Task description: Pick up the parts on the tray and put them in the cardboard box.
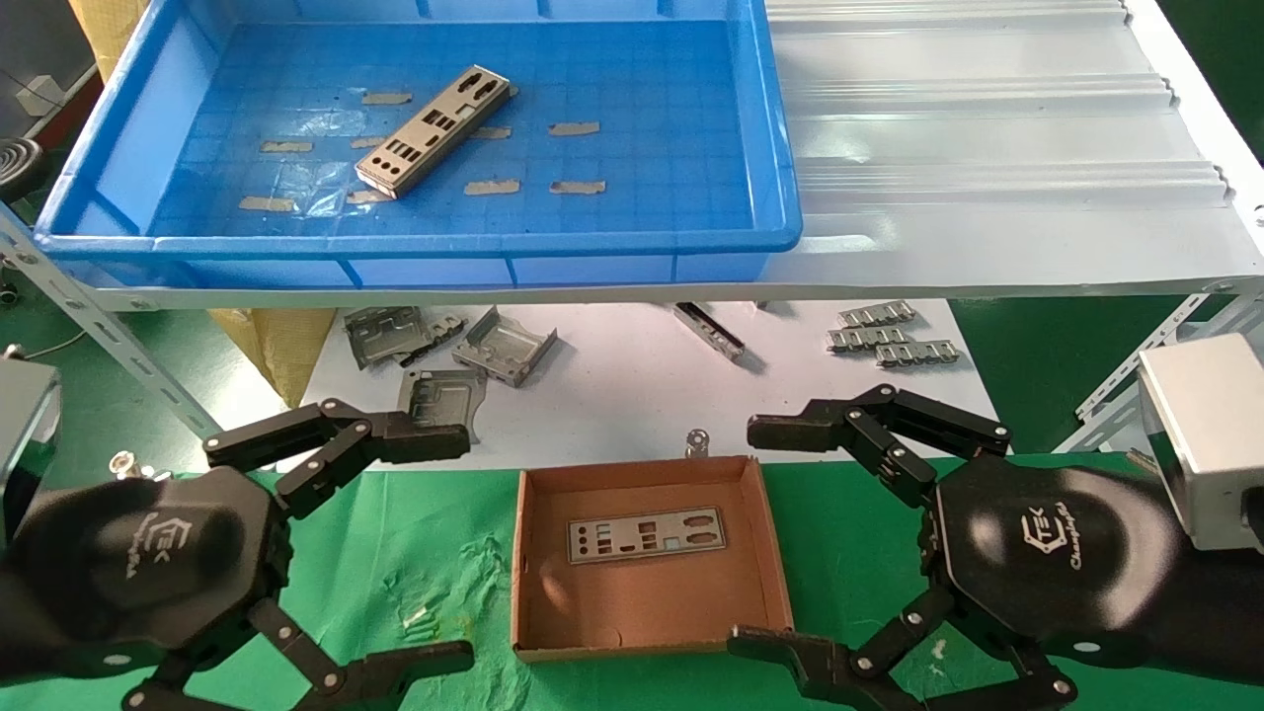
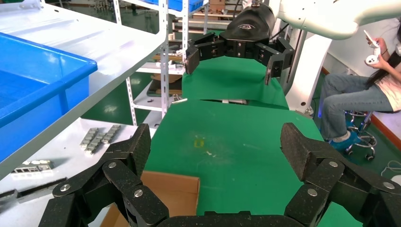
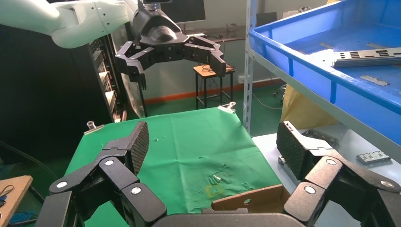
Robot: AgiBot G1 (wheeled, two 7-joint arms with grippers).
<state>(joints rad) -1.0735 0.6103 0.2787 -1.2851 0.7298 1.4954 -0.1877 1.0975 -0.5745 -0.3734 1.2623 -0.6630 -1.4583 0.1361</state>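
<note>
The left pincer point(image 1: 434, 548) is held well above the table at the near left, fingers spread wide and holding nothing. The right pincer point(image 1: 780, 538) mirrors it at the near right, equally wide and empty. Between them on the green cloth point(image 1: 415, 553) sits the cardboard box point(image 1: 538, 602), with one metal plate point(image 1: 646, 535) lying flat inside. Farther off, on a raised white shelf point(image 1: 987, 178), the blue tray point(image 1: 425, 242) holds one more plate point(image 1: 435, 130), lying at a slant left of centre. The likely risks: a thin, flat plate may slip from the fingers, and either arm reaching up could strike the tray's raised rim or the shelf edge.
</note>
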